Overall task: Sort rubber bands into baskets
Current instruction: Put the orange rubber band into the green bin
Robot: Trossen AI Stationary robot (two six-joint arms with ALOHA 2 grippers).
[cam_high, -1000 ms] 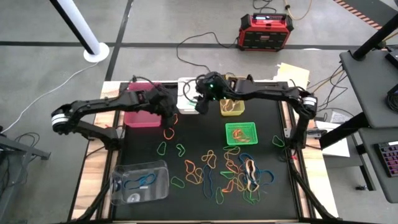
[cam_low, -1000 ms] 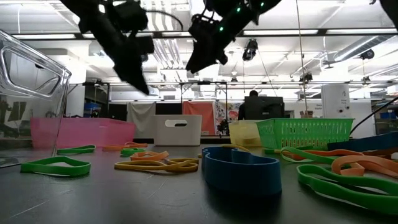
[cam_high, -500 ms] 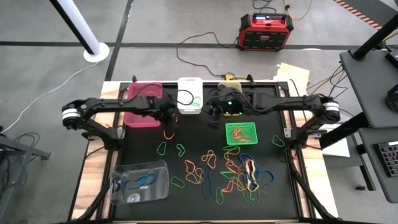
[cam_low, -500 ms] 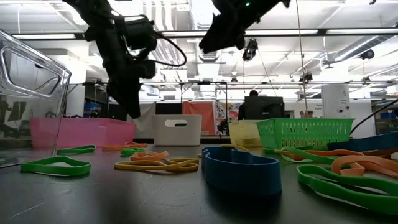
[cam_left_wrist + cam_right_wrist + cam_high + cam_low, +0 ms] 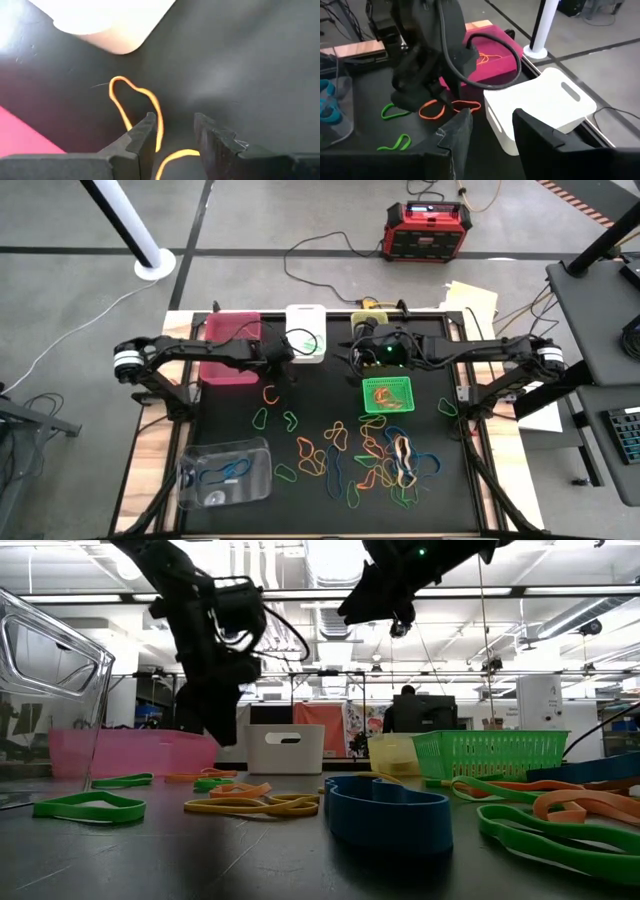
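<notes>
Many coloured rubber bands point(image 5: 360, 455) lie loose on the black mat. An orange band point(image 5: 272, 393) lies in front of the pink basket point(image 5: 232, 350) and the white basket point(image 5: 305, 345), which holds a green band. My left gripper point(image 5: 175, 131) hangs open just above this orange band point(image 5: 134, 106), fingers pointing steeply down, clear of the mat in the low view point(image 5: 218, 732). My right gripper point(image 5: 357, 358) is open and empty, high above the mat point(image 5: 352, 612), between the white basket and the green mesh basket point(image 5: 388, 394). The clear basket point(image 5: 225, 472) stands at the near left.
The yellow basket point(image 5: 368, 328) at the far edge is partly hidden under my right arm. Green bands point(image 5: 395, 111) lie on the mat near the orange one. A red-black box point(image 5: 428, 230) and cables lie on the floor beyond the table.
My left gripper has come down toward the orange band in front of the pink and white baskets and has rolled about its own axis. My right gripper has drawn back from over the white basket toward the table's right edge, staying high.
</notes>
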